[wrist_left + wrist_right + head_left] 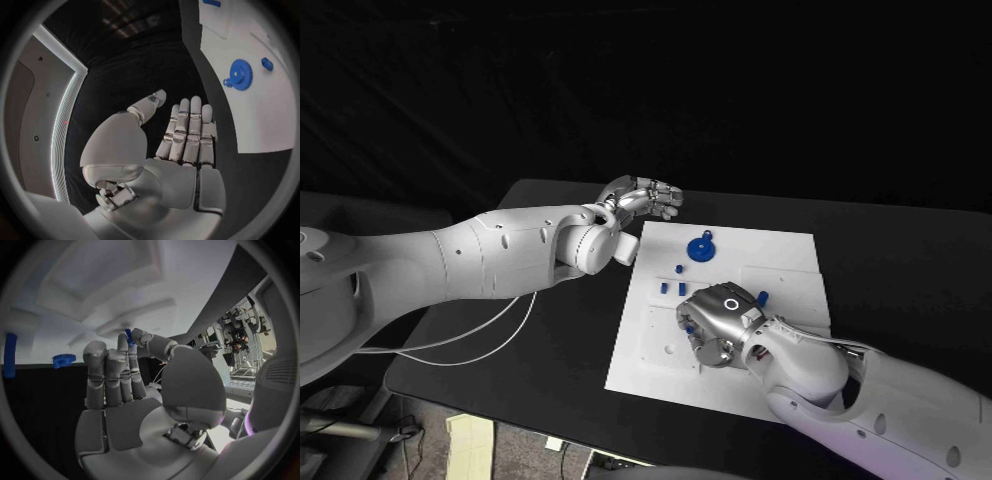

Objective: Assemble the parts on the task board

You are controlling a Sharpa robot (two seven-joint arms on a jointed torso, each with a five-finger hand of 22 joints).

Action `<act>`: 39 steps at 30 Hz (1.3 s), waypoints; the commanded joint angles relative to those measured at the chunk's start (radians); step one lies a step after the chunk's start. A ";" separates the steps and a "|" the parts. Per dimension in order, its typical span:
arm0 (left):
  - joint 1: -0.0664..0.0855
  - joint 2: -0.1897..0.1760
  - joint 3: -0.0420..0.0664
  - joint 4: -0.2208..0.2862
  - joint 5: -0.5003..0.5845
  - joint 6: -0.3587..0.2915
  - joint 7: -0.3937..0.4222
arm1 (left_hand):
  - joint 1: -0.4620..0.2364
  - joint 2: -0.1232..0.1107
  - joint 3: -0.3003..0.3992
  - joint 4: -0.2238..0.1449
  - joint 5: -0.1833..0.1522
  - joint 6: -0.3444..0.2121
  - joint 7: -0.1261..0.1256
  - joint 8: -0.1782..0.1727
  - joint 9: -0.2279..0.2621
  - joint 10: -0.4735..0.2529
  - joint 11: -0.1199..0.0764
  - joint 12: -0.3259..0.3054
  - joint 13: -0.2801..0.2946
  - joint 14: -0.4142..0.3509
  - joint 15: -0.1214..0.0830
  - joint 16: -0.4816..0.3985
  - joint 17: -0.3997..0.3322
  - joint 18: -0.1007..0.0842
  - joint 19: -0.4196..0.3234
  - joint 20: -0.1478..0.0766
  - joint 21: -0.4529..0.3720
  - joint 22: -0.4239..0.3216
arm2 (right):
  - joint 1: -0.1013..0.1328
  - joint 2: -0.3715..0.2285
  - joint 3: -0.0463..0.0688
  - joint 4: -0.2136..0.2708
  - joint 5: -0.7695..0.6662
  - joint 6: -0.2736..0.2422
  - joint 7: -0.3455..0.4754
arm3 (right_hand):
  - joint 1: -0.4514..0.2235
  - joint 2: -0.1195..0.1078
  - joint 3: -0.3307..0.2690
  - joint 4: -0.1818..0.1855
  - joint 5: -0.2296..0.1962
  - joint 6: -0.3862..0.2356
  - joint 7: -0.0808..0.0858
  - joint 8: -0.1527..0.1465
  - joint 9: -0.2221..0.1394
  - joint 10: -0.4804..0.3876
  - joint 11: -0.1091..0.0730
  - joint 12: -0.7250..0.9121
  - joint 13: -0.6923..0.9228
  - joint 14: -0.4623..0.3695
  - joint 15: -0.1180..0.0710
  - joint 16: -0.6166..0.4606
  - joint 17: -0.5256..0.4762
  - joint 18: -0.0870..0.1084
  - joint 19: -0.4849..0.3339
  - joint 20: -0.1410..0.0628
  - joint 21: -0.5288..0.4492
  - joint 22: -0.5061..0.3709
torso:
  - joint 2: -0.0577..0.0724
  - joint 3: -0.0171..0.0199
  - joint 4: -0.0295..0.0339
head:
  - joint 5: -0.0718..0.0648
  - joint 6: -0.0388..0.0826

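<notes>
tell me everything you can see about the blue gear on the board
The blue gear is a round, toothed wheel, plastic by its look, with a raised hub and a small lobe at one side. It lies flat on the white task board near its far edge. No hand touches it; the left hand is off the board beside it.

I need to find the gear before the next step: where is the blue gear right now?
In the head view the blue gear lies on the far part of the white task board, just right of the left hand and beyond the right hand.
</notes>
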 commanded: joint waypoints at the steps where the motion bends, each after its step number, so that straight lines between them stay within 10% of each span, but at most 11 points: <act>1: 0.004 0.001 0.001 0.003 0.005 0.005 0.008 | -0.012 -0.002 -0.005 0.004 0.001 -0.003 0.005 0.004 -0.001 0.006 0.001 0.003 -0.001 0.005 0.000 -0.006 0.002 0.012 0.007 0.000 -0.005 0.001 | -0.002 0.002 -0.003 -0.006 0.002 0.040 0.008 | -0.002 0.006 0.005 -0.002 0.002 0.005 0.003 0.002 -0.001 0.025 -0.005 0.000 0.001 -0.001 -0.008 -0.001 -0.001 0.117 -0.001 -0.007 0.007 0.016 | 0.000 0.0004 -0.0004 | 0.000 0.000; 32: 0.004 -0.002 0.001 0.004 0.005 0.015 0.000 | -0.013 -0.004 -0.006 0.005 -0.001 -0.009 0.007 0.002 -0.004 0.006 0.002 0.002 -0.004 0.006 0.000 -0.012 0.008 0.011 0.007 0.000 -0.008 0.002 | 0.004 -0.028 -0.003 -0.004 0.105 -0.046 0.007 | -0.112 -0.043 -0.142 -0.016 0.004 -0.166 0.081 -0.104 -0.046 -0.134 0.063 -0.130 -0.055 -0.009 0.057 -0.008 -0.008 0.117 -0.012 -0.001 -0.013 0.010 | -0.001 0.0023 -0.0007 | -0.002 -0.001; 35: 0.004 -0.002 0.001 0.003 0.005 0.017 0.000 | -0.013 -0.004 -0.006 0.005 -0.001 -0.009 0.007 0.002 -0.004 0.006 0.002 0.002 -0.004 0.006 0.000 -0.012 0.008 0.011 0.007 0.000 -0.008 0.002 | 0.004 -0.053 0.020 0.028 0.123 -0.067 0.007 | -0.112 -0.043 -0.142 -0.016 0.004 -0.167 0.081 -0.104 -0.047 -0.134 0.063 -0.131 -0.056 -0.009 0.057 -0.008 -0.008 0.117 -0.013 -0.001 -0.014 0.010 | -0.001 0.0024 0.0000 | -0.005 0.002; 39: 0.004 -0.003 0.001 0.001 0.005 0.018 0.001 | -0.013 -0.003 -0.006 0.006 -0.002 -0.010 0.007 0.001 -0.004 0.006 0.002 0.002 -0.005 0.006 0.000 -0.013 0.009 0.011 0.007 0.000 -0.008 0.003 | 0.006 -0.096 0.080 0.067 0.160 -0.064 0.013 | -0.106 -0.043 -0.139 -0.019 0.004 -0.170 0.082 -0.105 -0.047 -0.134 0.063 -0.132 -0.058 -0.010 0.057 -0.009 -0.009 0.117 -0.013 -0.001 -0.016 0.009 | -0.001 0.0026 -0.0014 | -0.009 0.007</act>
